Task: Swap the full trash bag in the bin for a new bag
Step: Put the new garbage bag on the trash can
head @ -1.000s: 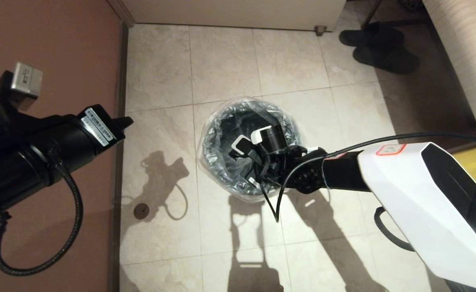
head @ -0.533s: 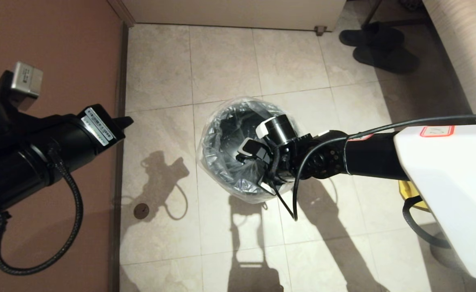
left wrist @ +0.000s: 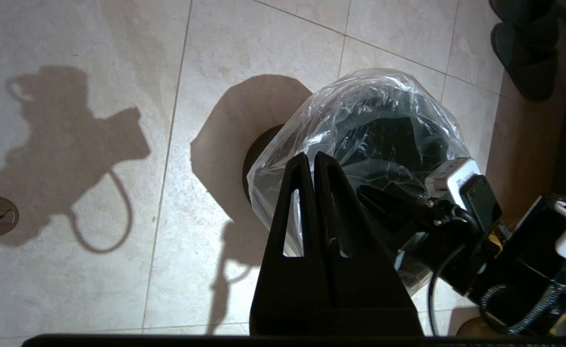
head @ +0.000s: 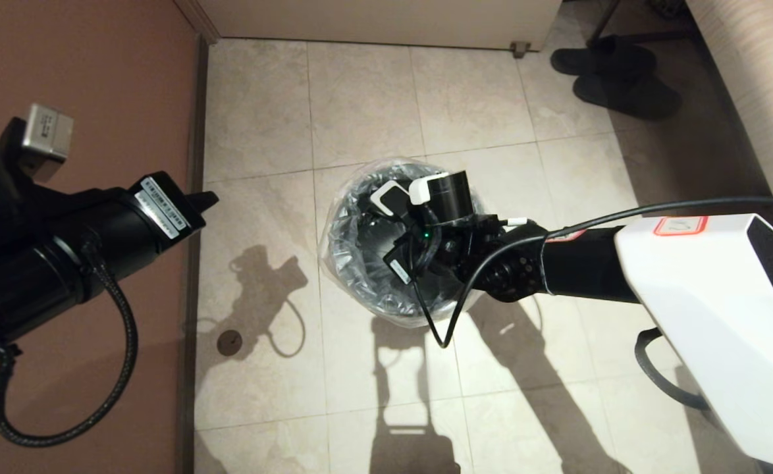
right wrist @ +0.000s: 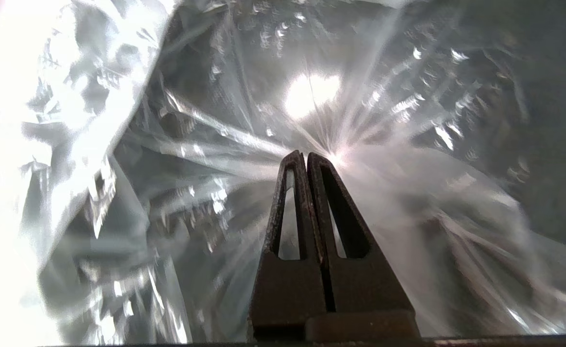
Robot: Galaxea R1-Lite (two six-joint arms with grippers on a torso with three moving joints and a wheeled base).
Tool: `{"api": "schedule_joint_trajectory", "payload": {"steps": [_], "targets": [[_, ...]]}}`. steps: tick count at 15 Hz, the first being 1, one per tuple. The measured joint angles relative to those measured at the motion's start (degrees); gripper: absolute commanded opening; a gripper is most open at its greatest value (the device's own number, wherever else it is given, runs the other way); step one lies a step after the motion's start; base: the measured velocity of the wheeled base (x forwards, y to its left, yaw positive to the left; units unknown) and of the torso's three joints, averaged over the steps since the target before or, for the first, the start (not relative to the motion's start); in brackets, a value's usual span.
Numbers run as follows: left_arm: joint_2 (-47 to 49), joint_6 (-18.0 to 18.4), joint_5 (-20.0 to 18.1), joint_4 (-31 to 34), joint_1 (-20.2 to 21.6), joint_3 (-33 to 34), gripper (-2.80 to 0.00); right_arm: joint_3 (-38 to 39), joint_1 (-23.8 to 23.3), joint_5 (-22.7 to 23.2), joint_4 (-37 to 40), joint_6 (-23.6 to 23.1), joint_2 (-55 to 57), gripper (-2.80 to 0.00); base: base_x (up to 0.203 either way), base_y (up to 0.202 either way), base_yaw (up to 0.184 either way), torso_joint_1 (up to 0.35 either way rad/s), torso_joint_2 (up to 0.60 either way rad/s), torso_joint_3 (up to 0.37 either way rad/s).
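The bin [head: 360, 273] stands on the tiled floor in the middle of the head view, and the new bag [head: 337, 217] is draped over its rim and lines its inside. In the left wrist view the bin [left wrist: 260, 153] shows dark under the crinkly bag [left wrist: 374, 94]. My right arm reaches down into the bin, and its wrist hides the gripper from the head view. Seen from its own wrist, the right gripper [right wrist: 307, 155] is shut with nothing between its fingers, tips at the bag's star-gathered seal [right wrist: 335, 158]. My left gripper [head: 205, 196] [left wrist: 312, 156] is shut and empty, held high left of the bin.
A brown wall [head: 77, 66] runs along the left. A round floor drain [head: 230, 342] lies near the bin's left. Dark slippers [head: 613, 76] sit at the far right by a light bed or sofa [head: 755, 79]. A white cabinet [head: 380, 20] closes off the back.
My right wrist has swung and turned inside the bin, from the near side toward the far rim. The left arm has barely shifted.
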Motion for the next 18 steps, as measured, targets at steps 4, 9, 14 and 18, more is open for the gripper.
{"api": "schedule_joint_trajectory", "payload": {"steps": [4, 9, 14, 18], "targets": [[0.55, 0.09, 0.06, 0.02, 0.04, 0.11, -2.8, -0.16, -0.01, 0.17, -5.85, -3.65, 3.89, -2.8, 0.0, 0.0, 0.0, 0.0, 0.0, 0.0], [1.27, 0.11, 0.09, -1.66, 0.09, 0.69, -2.8, -0.96, -1.35, 1.87, -11.78, -8.02, 8.51, -2.8, 0.0, 0.0, 0.0, 0.0, 0.0, 0.0], [1.4, 0.41, 0.17, -2.54, 0.09, 1.27, -2.8, -1.04, -1.49, 1.84, -11.91, -7.91, 8.35, -2.8, 0.0, 0.0, 0.0, 0.0, 0.0, 0.0], [1.57, 1.35, -2.62, -2.97, 0.8, 1.54, -2.8, -0.51, -1.38, 1.54, -11.09, -4.46, 3.86, -2.8, 0.0, 0.0, 0.0, 0.0, 0.0, 0.0]]}}
